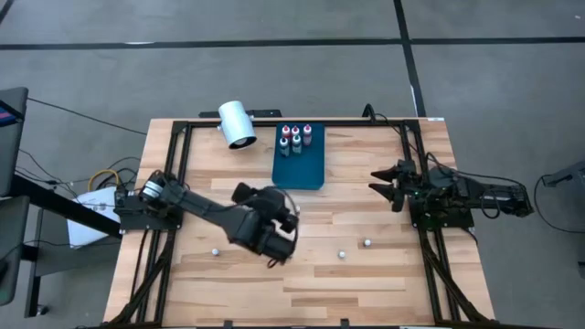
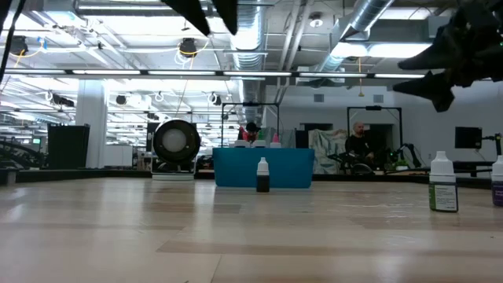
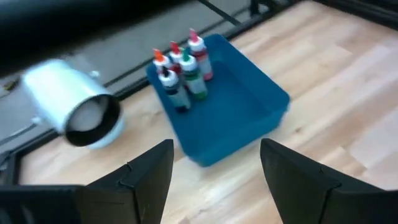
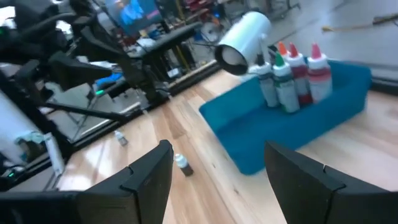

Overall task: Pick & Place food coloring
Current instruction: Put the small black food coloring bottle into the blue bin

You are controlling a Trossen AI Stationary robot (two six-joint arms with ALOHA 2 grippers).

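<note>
Several food coloring bottles stand upright in the far end of a blue tray; the left wrist view shows these bottles too. Four more bottles stand loose on the table; one has a dark body. My left gripper hovers open above the table's middle, on the near side of the tray, pointing toward it, with nothing between its fingers. My right gripper waits open at the right edge, above the table.
A large white cylinder lies on its side at the far edge, left of the tray. Dark frame rails run along the table's left, right and far sides. Bare wood lies between the loose bottles and the near edge.
</note>
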